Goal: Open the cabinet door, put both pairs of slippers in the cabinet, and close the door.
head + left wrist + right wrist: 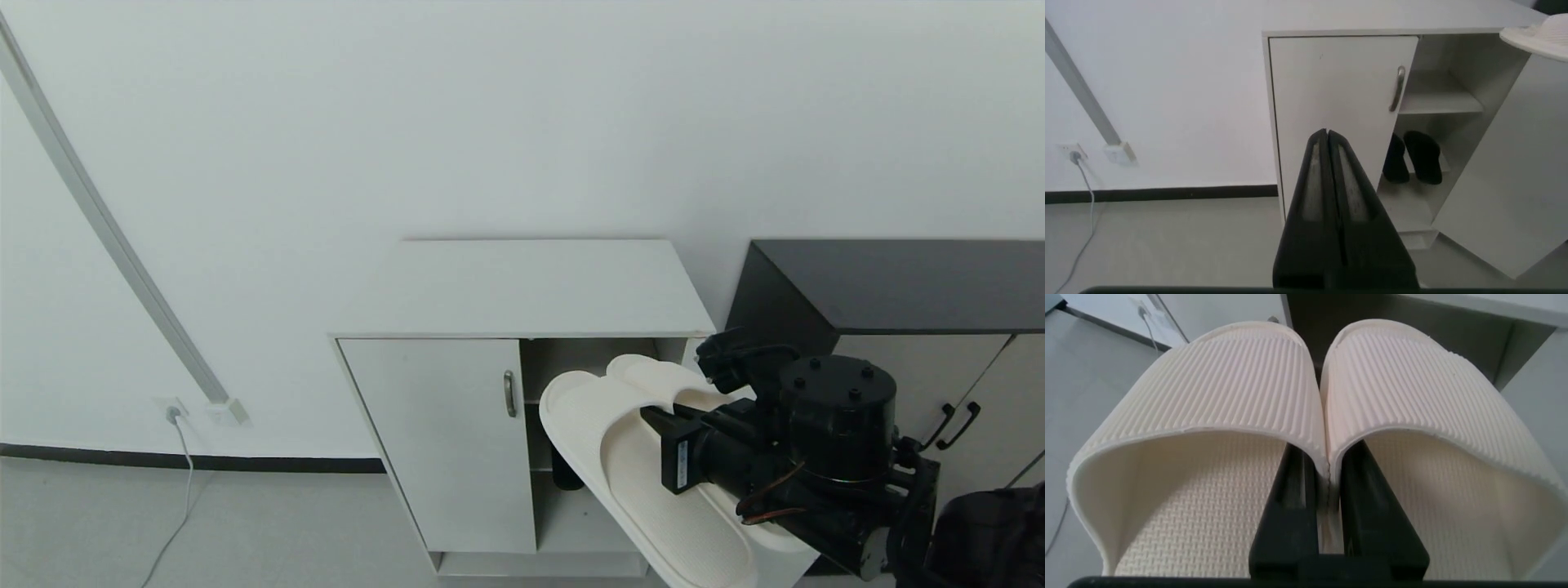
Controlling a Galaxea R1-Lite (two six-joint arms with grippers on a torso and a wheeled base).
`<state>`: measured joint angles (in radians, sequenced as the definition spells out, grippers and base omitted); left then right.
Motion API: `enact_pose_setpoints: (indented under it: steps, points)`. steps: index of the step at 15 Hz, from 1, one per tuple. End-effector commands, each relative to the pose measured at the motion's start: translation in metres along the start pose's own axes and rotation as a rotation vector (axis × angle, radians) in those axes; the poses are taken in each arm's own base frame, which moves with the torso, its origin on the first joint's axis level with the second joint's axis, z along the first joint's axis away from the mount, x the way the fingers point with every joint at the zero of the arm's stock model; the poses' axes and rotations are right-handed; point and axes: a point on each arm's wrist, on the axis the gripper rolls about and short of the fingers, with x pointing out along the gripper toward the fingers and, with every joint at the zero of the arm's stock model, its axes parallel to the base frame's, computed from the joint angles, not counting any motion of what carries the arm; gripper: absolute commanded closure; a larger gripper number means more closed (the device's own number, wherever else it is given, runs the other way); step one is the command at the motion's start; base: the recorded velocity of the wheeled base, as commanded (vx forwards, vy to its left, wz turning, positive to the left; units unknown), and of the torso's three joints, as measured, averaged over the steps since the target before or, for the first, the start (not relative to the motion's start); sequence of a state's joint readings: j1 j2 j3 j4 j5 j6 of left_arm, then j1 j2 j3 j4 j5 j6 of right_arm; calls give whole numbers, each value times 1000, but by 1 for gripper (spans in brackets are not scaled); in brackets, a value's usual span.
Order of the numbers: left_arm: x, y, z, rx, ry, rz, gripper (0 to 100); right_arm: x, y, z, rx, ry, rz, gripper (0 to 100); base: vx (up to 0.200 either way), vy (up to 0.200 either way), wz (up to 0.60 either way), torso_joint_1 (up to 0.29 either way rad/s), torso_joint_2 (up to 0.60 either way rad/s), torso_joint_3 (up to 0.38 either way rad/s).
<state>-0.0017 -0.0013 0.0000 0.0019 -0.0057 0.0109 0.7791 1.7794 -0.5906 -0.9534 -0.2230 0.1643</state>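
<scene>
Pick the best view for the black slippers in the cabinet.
Left wrist view: both black slippers stand side by side under the shelf, unblocked. Head view catches one dark edge of them beside the door. Right wrist view faces the cream slippers instead.

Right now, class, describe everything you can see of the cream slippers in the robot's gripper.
The cream slippers are a slide-style pair, seemingly soft foam, with ribbed straps and finely textured footbeds. They lie side by side, their inner strap edges pinched together by the right gripper, held tilted in the air before the open cabinet, touching nothing else visible.
</scene>
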Motion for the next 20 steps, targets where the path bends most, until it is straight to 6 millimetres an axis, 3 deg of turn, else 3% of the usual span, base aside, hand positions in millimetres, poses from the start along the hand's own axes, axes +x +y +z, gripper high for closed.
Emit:
enact_pose_setpoints:
  steps: [1, 20]
  points:
    - [0, 0, 0, 0, 1, 0, 100, 1, 1, -1, -2, 4, 1, 100, 0, 0, 0, -168, 388, 203]
    - [0, 0, 0, 0, 1, 0, 100, 0, 1, -3, -4, 12, 3, 100, 0, 0, 0, -199, 502, 303]
